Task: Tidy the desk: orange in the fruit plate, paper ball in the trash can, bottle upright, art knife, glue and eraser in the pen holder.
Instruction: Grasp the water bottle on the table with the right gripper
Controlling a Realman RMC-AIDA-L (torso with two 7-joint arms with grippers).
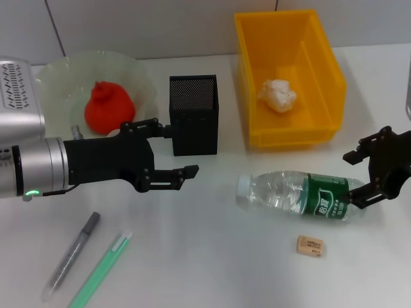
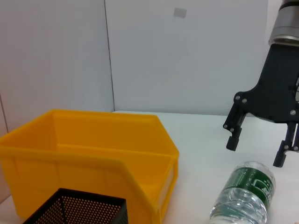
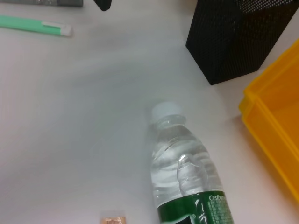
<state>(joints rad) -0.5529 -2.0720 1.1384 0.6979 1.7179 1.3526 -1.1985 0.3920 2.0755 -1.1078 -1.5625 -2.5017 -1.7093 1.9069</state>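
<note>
Bright, even light falls from overhead on the white desk (image 1: 212, 256), so shadows are soft and short: a faint one lies under the bottle (image 1: 298, 194) and another beside the pen holder (image 1: 193, 115). The trash can (image 1: 289, 77) glows saturated yellow. In the right wrist view the nearest objects look slightly soft.

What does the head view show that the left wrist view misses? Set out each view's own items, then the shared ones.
Of the two, only the head view clearly shows the orange in the fruit plate, the paper ball in the trash can, the eraser, two pens on the desk, and the left gripper, open. The left wrist view adds only the wall panels behind. Both show the trash can, pen holder, lying bottle and open right gripper at its base.
</note>
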